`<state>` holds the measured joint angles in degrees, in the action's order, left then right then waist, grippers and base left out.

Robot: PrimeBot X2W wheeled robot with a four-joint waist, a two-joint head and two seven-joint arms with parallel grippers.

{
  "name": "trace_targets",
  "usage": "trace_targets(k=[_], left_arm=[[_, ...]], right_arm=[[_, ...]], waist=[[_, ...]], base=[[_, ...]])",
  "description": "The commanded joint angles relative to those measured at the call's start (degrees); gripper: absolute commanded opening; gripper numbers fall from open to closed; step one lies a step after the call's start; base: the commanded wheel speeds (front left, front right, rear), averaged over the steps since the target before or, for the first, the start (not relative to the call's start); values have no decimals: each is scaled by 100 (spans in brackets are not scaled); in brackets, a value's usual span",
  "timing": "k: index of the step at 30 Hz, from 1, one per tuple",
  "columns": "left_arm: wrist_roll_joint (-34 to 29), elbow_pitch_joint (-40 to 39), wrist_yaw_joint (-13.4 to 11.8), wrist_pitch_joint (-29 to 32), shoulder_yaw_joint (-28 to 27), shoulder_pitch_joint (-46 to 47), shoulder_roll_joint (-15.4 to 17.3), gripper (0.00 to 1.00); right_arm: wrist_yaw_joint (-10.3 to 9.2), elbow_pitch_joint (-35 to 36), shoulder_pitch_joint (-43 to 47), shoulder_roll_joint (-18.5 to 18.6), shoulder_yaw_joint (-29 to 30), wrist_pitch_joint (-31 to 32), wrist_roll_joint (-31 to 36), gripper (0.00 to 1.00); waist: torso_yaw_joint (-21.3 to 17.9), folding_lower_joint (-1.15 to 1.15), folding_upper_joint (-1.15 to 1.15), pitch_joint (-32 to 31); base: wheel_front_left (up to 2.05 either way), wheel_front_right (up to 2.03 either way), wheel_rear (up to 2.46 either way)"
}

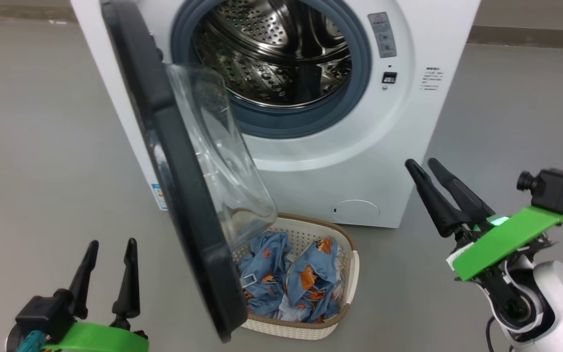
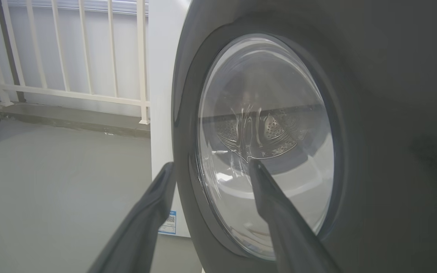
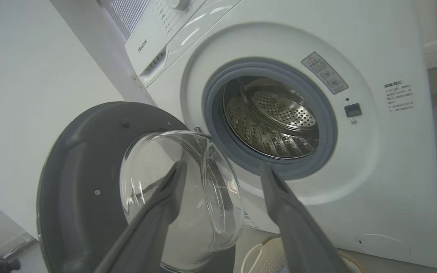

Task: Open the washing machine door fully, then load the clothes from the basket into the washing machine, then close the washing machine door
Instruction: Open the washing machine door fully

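Left gripper: jaws apart, nothing between them. It hovers low on the left, on the outer side of the door, fingers pointing up. In its wrist view one finger crosses in front of the door's window; contact cannot be judged.
Right gripper: jaws spread, holding nothing. It hangs off the right of the washing machine's front, apart from it, and in its wrist view one finger crosses the glass bowl and the other's tip is at the lower rim of the round opening.
Door: swung out from its left hinge, standing edge-on to the head camera, black rim tilted, between the left gripper and the basket.
Glass bowl: clear, bulging from the door's inner face toward the right gripper's side.
Washing machine: white, mouth uncovered, with a grey gasket ringing a steel drum.
Basket: on the grey floor just before the machine, its left part hidden behind the door's lower edge.
Clothes: two blue printed bundles lying side by side in the basket.
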<state>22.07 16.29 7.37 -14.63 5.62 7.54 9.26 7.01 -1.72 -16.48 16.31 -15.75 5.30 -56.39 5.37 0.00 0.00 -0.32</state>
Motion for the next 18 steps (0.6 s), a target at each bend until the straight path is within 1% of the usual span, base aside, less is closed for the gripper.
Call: trace_targets(k=[1,4,7,11,15,18], left_arm=[[-40,-179,12,-37,-222,52,96,100],[-57,-184,12,-37,-253,42,80,100],[-73,-189,12,-37,-296,27,64,100],[-70,-203,12,-37,-347,-5,67,100],[-86,-236,12,-37,-396,-29,51,100],[-101,-258,12,-37,-408,-35,35,100]], right_arm=[[47,69,24,99,-83,-190,152,100],[47,-185,123,190,-85,-661,523,100],[47,-456,206,250,-23,-985,839,100],[47,-737,329,236,121,-1279,1143,100],[47,-983,493,115,256,-1492,1252,100],[47,-1234,597,86,332,-1682,1459,100]], waist=[[-110,0,0,-1],[-172,0,0,3],[-223,0,0,-8],[-267,0,0,-28],[-295,0,0,-25],[-306,0,0,-17]], base=[[0,0,0],[0,0,0],[0,0,0],[0,0,0],[0,0,0],[0,0,0]])
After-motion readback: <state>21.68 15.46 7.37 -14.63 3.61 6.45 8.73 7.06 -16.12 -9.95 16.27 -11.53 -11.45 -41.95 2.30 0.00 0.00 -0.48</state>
